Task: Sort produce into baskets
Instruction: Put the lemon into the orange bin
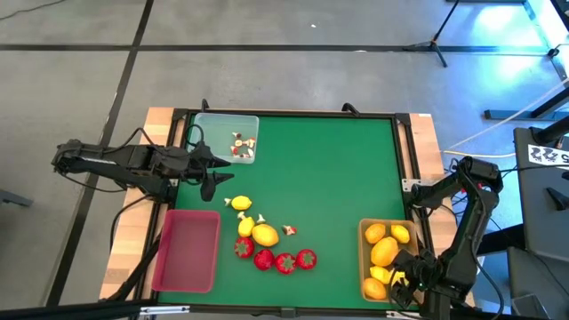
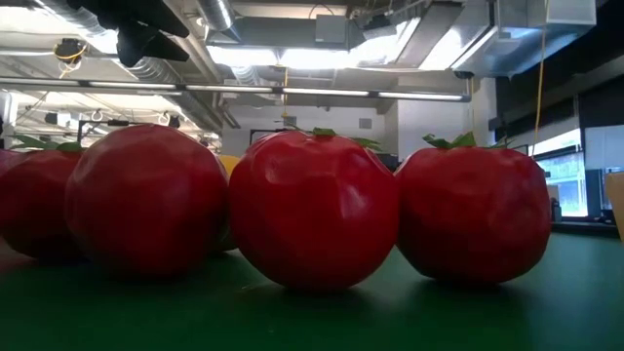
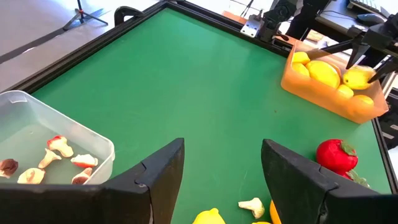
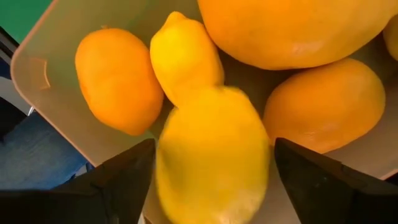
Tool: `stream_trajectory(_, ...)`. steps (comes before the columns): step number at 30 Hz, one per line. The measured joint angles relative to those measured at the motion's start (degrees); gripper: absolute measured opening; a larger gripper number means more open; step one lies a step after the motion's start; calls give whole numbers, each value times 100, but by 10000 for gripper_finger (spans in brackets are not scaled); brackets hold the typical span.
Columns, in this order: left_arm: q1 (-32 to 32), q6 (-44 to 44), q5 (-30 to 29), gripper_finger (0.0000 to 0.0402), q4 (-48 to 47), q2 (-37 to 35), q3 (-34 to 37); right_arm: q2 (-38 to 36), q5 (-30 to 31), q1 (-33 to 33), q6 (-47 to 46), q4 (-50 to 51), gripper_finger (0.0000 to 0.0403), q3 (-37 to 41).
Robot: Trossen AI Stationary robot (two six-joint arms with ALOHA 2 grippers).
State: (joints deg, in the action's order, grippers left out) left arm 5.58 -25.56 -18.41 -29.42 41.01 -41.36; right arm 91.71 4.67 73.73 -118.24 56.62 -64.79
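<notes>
- High view: the left gripper [image 1: 213, 178] hangs over the green mat [image 1: 338, 169], just beside the clear tray [image 1: 213, 124] at the mat's far left corner, fingers spread and empty. That tray holds the little white-and-red bits [image 1: 243, 146].
- On the mat, near its front edge, sit loose lemons [image 1: 264, 234], a few small white bits (one of them white-and-red), and a row of red tomatoes [image 1: 284, 262]. The pink tray [image 1: 187, 249] lies at front left, nothing in it.
- The right gripper [image 1: 402, 289] is down over the near end of the tan tray [image 1: 363, 233] at front right, which is packed with yellow and orange fruit.
- Low view: tomatoes [image 2: 312, 210] fill the picture, standing side by side on the mat, green tops up; a sliver of yellow peeks between two of them. Part of a dark arm [image 2: 146, 34] shows overhead.
- Left wrist view: the left fingers [image 3: 165, 180] stand wide apart with a lemon and a white bit on the mat between them. The clear tray [image 3: 99, 143] and its bits are close by; the tan tray [image 3: 323, 102] sits well across the mat with the right arm's fingers above it; a tomato [image 3: 336, 155] and a white bit [image 3: 252, 206] lie near.
- Right wrist view: the right fingers [image 4: 124, 180] are parted, a yellow lemon [image 4: 211, 155] between them. I can't tell whether they touch it. Under it, more lemons and orange fruit [image 4: 118, 78] rest in the tan tray [image 4: 43, 68].
</notes>
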Motion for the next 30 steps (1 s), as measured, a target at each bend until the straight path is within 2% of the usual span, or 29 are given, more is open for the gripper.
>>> stream_trajectory(6,0,0,0,209,0,0,0,1,-13,-11,30,0,328,0)
stream_trajectory(10,0,0,0,209,1,0,0,6,-79,-239,399,11,328,4)
stream_trajectory(21,2,28,2,209,-1,0,0,-136,185,-1730,3394,628,328,7)
stream_trajectory(26,2,146,0,209,-5,0,0,-147,589,-2534,4793,667,328,7)
stream_trajectory(30,2,149,0,209,-5,0,0,-147,763,-3175,5570,566,328,7)
